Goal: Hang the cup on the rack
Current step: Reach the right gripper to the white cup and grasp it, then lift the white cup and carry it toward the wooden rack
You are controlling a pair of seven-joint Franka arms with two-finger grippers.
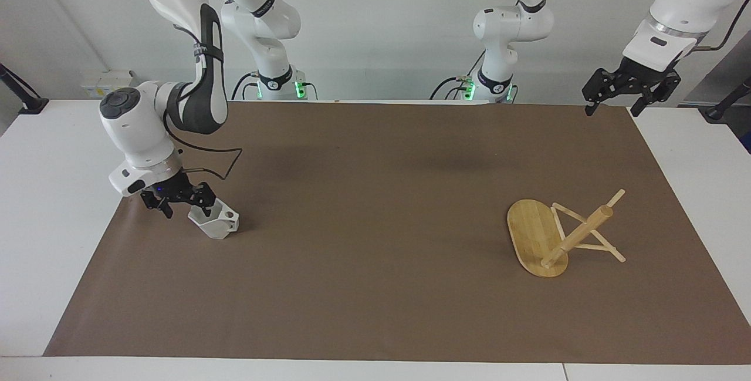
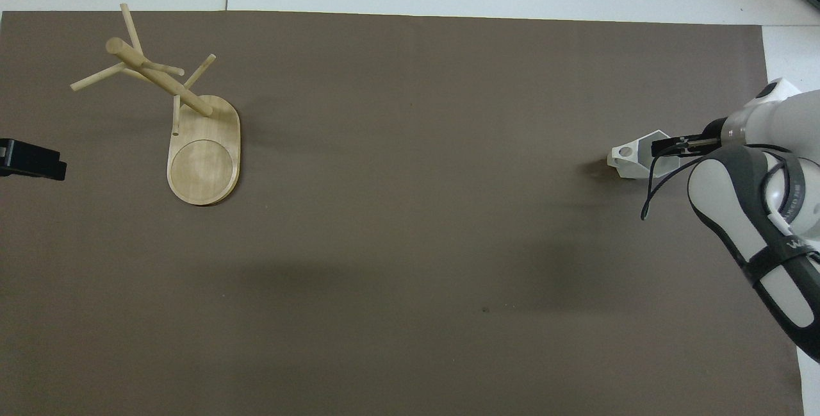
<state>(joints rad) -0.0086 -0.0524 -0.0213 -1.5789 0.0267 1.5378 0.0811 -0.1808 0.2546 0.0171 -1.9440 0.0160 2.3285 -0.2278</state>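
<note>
Right gripper (image 1: 186,200) at frame left, one finger inside white faceted cup (image 1: 215,221), grip unconfirmed. Close on wall before lifting. Rack (image 1: 562,233) lower right. Left gripper (image 1: 628,92) waits upper right, spread.

Robotics laboratory: two pedestal-mounted arms at a white table (image 1: 35,205) with a brown mat (image 1: 375,222) (bare white wall (image 1: 381,29), cabling).
</note>
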